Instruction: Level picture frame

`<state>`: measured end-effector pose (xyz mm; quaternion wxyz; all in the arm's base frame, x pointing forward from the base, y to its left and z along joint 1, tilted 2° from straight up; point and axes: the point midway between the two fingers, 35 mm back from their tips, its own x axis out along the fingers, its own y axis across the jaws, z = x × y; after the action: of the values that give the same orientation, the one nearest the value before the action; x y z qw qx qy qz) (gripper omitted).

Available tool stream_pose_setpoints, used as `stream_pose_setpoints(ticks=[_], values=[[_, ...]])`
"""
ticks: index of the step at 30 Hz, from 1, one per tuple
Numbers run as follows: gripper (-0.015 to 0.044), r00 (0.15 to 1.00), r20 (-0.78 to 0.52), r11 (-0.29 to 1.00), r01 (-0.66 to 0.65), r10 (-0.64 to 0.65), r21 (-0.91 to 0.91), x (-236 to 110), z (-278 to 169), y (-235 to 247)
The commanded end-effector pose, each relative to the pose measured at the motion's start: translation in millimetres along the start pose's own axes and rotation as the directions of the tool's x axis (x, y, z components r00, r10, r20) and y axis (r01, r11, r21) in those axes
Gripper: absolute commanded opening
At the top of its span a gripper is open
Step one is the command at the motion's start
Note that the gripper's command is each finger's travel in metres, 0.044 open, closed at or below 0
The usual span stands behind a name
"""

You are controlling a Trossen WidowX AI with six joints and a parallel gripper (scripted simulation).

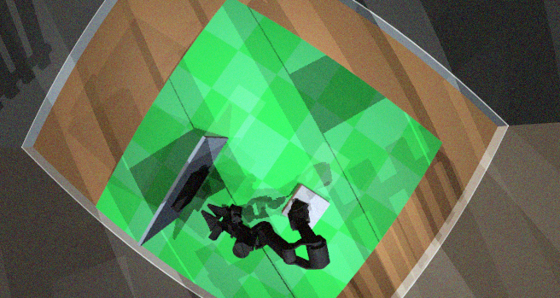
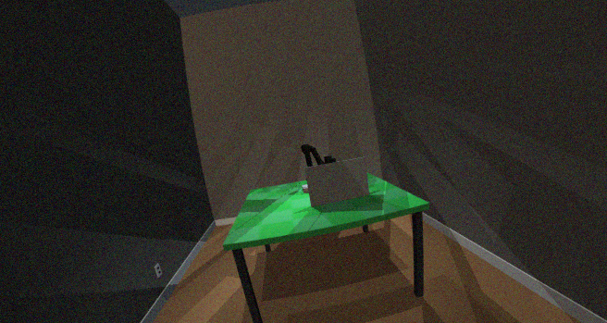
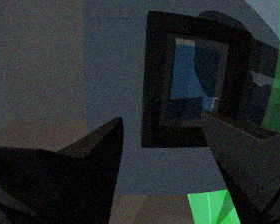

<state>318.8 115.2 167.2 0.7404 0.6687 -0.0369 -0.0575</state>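
The black picture frame (image 1: 192,188) (image 3: 152,85) hangs on the grey upright panel (image 1: 217,146) (image 2: 338,180) (image 3: 111,90). Its blue picture (image 3: 183,70) shows partly under a dark shadow. In the wrist view its side bars lean slightly to the right at the top, while the visible part of its bottom edge looks about level; I cannot tell its exact tilt. My gripper (image 1: 206,208) (image 3: 162,120) is open and empty, standing off from the frame with a gap in the top view. The right finger covers the frame's lower right corner in the wrist view. The screw and the notched strip are hidden.
The panel stands near one edge of the green table (image 1: 256,153) (image 2: 278,217). The black arm (image 1: 273,238) rises from a white base plate (image 1: 317,204) on the table. In the exterior view the panel's back hides the frame and gripper.
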Motion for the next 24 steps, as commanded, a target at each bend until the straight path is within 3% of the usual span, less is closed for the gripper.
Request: stream_pose_setpoints(ticks=[1, 12, 24], values=[[0.0260, 1.000, 0.000, 1.000, 0.001, -0.001, 0.000, -1.6, -0.6, 0.7], [0.0260, 1.000, 0.006, 1.000, 0.014, -0.014, -0.015, -105.5, 1.4, 37.3], [0.0260, 1.000, 0.006, 1.000, 0.011, -0.011, -0.017, -111.5, 4.0, 39.0]])
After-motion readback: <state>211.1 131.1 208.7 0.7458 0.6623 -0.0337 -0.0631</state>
